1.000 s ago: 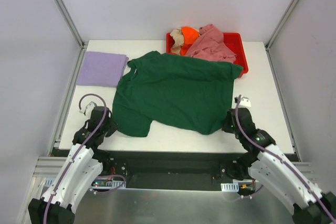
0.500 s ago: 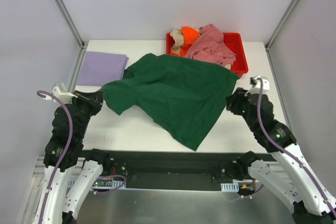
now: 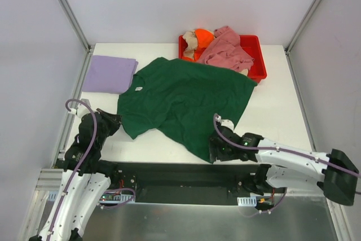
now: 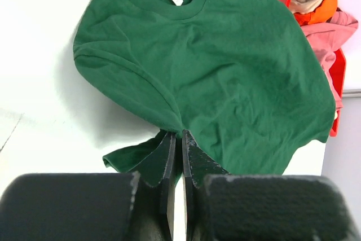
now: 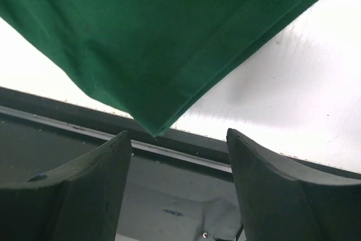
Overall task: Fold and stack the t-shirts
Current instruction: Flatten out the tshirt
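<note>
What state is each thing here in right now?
green t-shirt: unfolded, spread rumpled on the table.
lavender t-shirt: folded flat, far left corner.
pink t-shirt: crumpled in the red tray.
orange t-shirt: crumpled in the tray.
beige t-shirt: crumpled in the tray.
left end effector: shut on the green t-shirt's edge.
right end effector: open, holding nothing.

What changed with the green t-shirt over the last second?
The right end effector released the green t-shirt and moved to its near hem corner, open. The left end effector stays shut on it; the shirt's near-right corner swung inward. Lavender t-shirt and red tray unchanged.
</note>
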`<state>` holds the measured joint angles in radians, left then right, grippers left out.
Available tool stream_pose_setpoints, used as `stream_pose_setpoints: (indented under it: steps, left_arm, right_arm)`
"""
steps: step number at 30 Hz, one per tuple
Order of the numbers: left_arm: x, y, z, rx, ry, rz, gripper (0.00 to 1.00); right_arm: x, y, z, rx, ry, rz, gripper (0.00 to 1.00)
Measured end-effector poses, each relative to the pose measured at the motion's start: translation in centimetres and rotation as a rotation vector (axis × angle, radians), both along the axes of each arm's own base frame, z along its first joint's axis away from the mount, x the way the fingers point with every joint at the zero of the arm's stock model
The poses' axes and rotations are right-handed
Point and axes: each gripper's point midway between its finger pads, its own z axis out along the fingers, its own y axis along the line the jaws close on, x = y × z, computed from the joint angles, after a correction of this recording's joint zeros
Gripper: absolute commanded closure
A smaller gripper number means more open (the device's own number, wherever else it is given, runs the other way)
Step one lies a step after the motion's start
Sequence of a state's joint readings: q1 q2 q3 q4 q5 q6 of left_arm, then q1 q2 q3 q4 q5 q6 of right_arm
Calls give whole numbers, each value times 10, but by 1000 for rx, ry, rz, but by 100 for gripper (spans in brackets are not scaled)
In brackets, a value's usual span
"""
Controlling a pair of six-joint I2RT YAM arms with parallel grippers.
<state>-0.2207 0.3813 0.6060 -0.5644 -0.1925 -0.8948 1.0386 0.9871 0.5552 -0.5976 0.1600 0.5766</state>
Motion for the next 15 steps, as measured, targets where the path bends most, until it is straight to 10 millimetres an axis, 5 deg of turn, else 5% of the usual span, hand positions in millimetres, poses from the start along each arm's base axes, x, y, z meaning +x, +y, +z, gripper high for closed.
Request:
stream_pose_setpoints:
  steps: [15]
  left_arm:
    - [2,-1,-11,2,34,3,100]
  right_arm:
    - [-1,51,-12,-14,-53,-14,40]
